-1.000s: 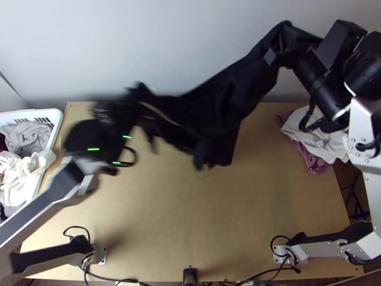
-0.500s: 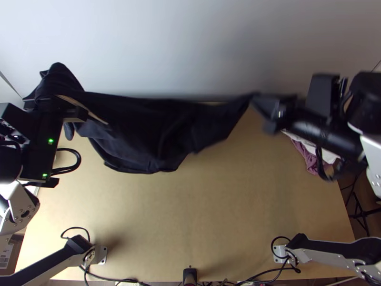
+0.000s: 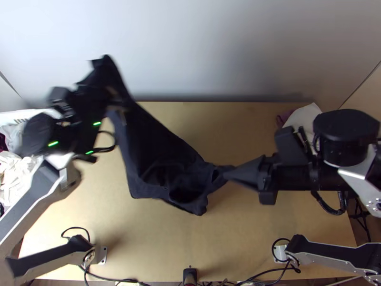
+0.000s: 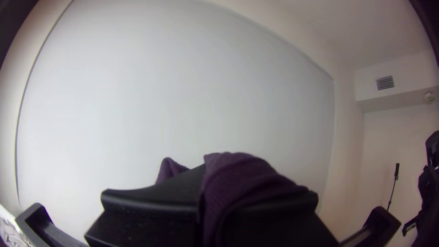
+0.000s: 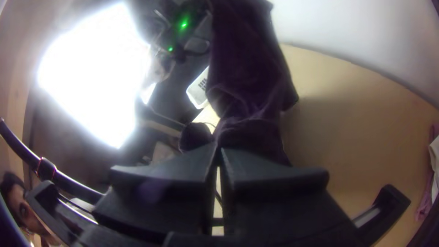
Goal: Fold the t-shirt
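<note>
Pinched the shirt [image 3: 152, 162] in the left claw [image 4: 204, 190] and the right claw [image 5: 218, 155], rumpled between; likely was at the spreading-out step, so needed pulling taut, then laying flat.

In my left wrist view I list: one left gripper [image 3: 115, 101], bottom centre, its wide black fingers [image 4: 148, 201] closed on the t-shirt [image 4: 247, 183], dark purple, bunched, draped over the right-hand finger; one pale wall [image 4: 173, 91], centre; one vent [image 4: 385, 83], upper right; one thin black pole [image 4: 392, 188], lower right; pale rumpled cloth [image 4: 11, 232], lower-left corner.
</note>
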`<state>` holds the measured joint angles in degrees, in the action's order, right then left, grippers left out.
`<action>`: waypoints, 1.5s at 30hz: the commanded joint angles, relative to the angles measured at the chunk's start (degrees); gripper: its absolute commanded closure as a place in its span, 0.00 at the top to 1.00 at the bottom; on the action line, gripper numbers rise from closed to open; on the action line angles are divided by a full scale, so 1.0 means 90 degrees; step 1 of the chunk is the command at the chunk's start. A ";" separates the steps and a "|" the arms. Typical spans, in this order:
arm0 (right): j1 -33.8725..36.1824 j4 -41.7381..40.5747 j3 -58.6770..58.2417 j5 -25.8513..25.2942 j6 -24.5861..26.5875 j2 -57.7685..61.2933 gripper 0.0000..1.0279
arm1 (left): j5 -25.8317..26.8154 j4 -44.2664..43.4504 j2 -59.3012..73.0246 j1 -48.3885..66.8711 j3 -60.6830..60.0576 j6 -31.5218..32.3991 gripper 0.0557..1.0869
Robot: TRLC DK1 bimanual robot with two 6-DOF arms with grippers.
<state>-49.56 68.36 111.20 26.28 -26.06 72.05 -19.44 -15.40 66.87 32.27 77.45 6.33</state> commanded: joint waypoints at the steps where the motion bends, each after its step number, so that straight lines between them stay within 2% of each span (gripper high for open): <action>1: -0.0314 0.0002 -0.0529 0.0273 0.0337 0.0012 0.03 | 0.0090 -0.0926 0.1652 0.0379 0.0105 -0.0010 0.04; 6: -0.0206 -0.0369 -0.0636 0.0253 0.0425 0.0119 0.03 | 0.0119 -0.1688 0.3556 0.0526 0.0437 -0.0019 0.04; 13: 0.0165 -0.1130 -0.1144 0.0253 0.0416 -0.0037 0.03 | 0.0354 -0.1678 0.6310 0.0945 0.2576 -0.0273 0.04; 14: 0.0253 -0.1267 -0.1310 0.0253 0.0416 -0.0115 0.03 | 0.0344 -0.1648 0.6554 0.1004 0.2781 -0.0283 0.12; 15: 0.0341 -0.1394 -0.1457 0.0253 0.0406 -0.0174 0.03 | 0.0344 -0.1609 0.6701 0.1053 0.2869 -0.0283 0.34; 17: 0.0487 -0.1648 -0.1711 0.0253 0.0377 -0.0340 0.03 | 0.0334 -0.1512 0.6847 0.1072 0.2869 0.0020 0.91; 18: 0.0585 -0.1736 -0.1779 0.0253 0.0347 -0.0398 0.03 | 0.0334 -0.1404 0.6847 0.1072 0.2869 0.0166 0.96; 24: 0.1190 -0.2371 -0.1926 0.0244 0.0201 -0.0633 0.03 | 0.0305 -0.0887 0.5646 0.0906 0.1678 0.0410 0.96; 32: 0.1610 -0.2810 -0.1916 0.0214 -0.0082 -0.0779 0.03 | 0.0344 -0.0281 0.2306 0.0945 -0.0861 0.0010 0.96; 38: 0.2040 -0.3367 -0.2033 0.0019 -0.0278 -0.0730 0.03 | -0.0144 0.1340 0.0480 0.1570 -0.1379 0.0127 0.96; 40: 0.2040 -0.3601 -0.2170 -0.0157 -0.0278 -0.0730 0.03 | 0.0090 0.2258 0.0041 0.1610 -0.1438 0.0879 0.95; 41: 0.2030 -0.3660 -0.2219 -0.0176 -0.0278 -0.0730 0.03 | 0.0490 0.2648 -0.0155 0.1629 -0.1545 0.1162 0.95; 43: 0.2020 -0.3777 -0.2267 -0.0293 -0.0288 -0.0691 0.03 | 0.0647 0.2697 -0.0438 0.1688 -0.1887 0.1191 0.95; 45: 0.2011 -0.3836 -0.2306 -0.0381 -0.0288 -0.0662 0.03 | 0.0559 0.2619 -0.0594 0.1971 -0.2170 0.0811 0.95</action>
<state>-32.42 37.32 92.12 25.28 -28.14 65.63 -16.47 0.67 72.29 45.67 65.49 12.73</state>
